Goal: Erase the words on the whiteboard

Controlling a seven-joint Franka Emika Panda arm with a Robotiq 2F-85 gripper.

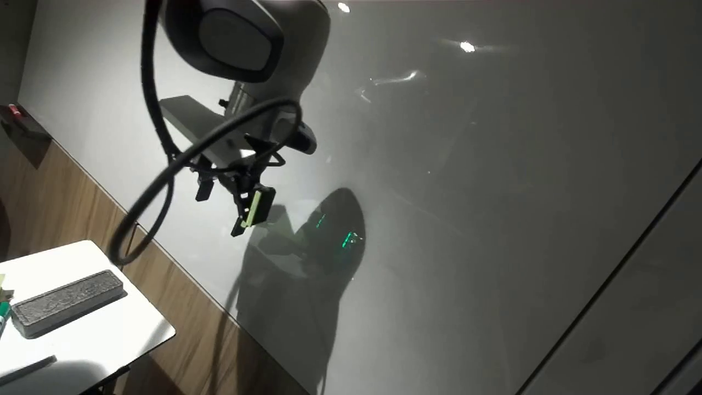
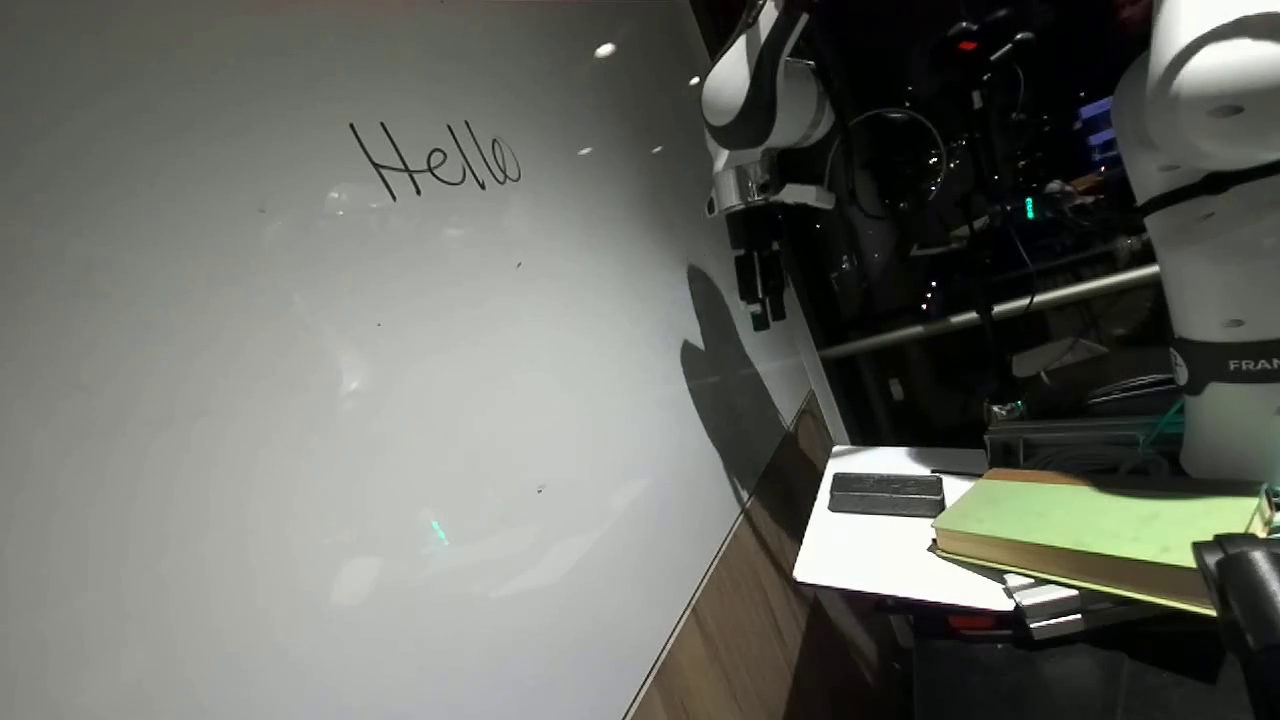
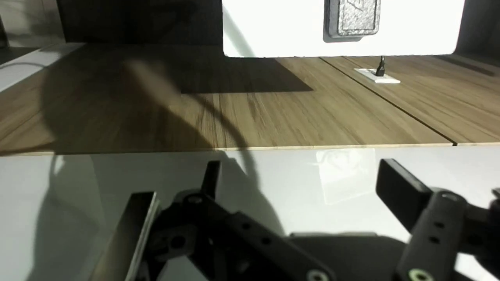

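The words "Hello" [image 2: 435, 167] are written in thin dark strokes high on the glossy whiteboard [image 2: 250, 430]. The whiteboard also fills much of an exterior view [image 1: 466, 181], where I cannot see the words, and the lower part of the wrist view [image 3: 289, 199]. A grey rectangular block that looks like an eraser [image 1: 68, 302] lies on the small white table; it also shows in an exterior view [image 2: 886, 494] and in the wrist view [image 3: 358, 17]. My gripper [image 3: 306, 183] is open and empty, in front of the board near its lower edge, above the table; both exterior views show it [image 1: 222, 209] [image 2: 762, 312].
The white table [image 1: 137, 323] stands beside the wood panel [image 1: 170, 296] below the board. A green book [image 2: 1090, 520] lies on it; a green marker [image 1: 4, 310] and a dark stick [image 1: 27, 370] lie near the block. A black cable [image 1: 148, 195] loops beside the gripper.
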